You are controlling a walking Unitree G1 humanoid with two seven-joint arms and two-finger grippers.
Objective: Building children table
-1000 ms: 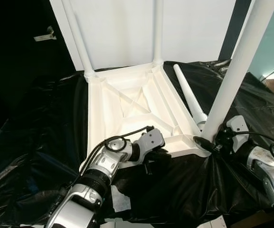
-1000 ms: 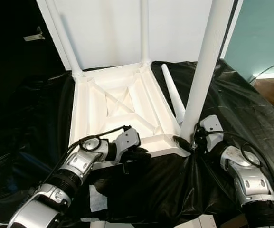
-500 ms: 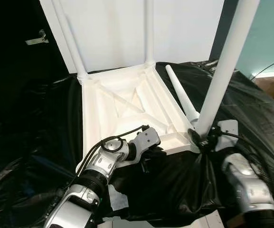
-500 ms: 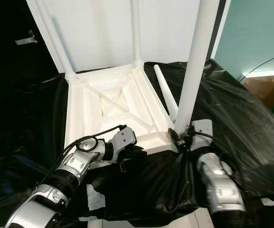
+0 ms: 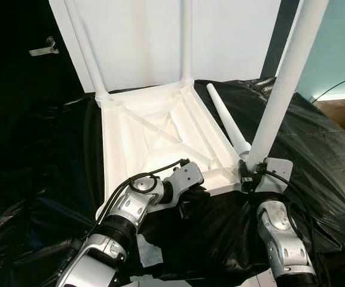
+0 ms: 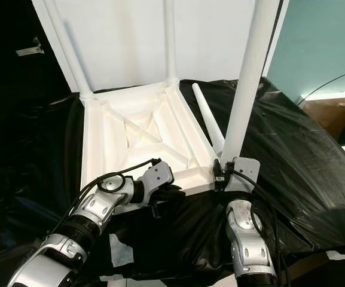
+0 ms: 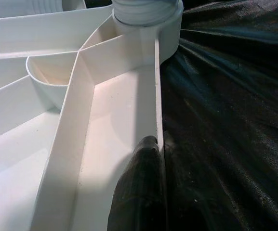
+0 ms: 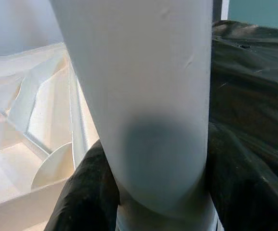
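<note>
Tabletop [image 5: 160, 137]: white, upside down on a black sheet [image 5: 316, 149]; ribbed underside faces up; its far edge lies near a white wall [image 5: 232, 36].
Far legs: two white legs stand upright in the far corners, one at the far left [image 5: 91, 57], one at the far right [image 5: 186, 42].
Near-right leg [image 5: 280, 89]: stands in the near-right corner socket, tilted slightly to the right; its top runs out of frame.
Loose leg [image 5: 227, 119]: lies on the sheet just beside the tabletop's right edge, narrow end pointing away.
Right gripper [image 5: 251, 174]: closed around the base of the near-right leg; the wrist view shows a black finger [image 8: 83, 202] on each side of the leg, pressed to it.
Left gripper [image 5: 190, 200]: at the tabletop's near edge; the wrist view shows one finger [image 7: 141, 187] inside the rim and the other outside, pinching the thin wall [image 7: 158, 96] narrowly.
Paper [image 5: 151, 248]: a white scrap on the sheet below the left arm.
</note>
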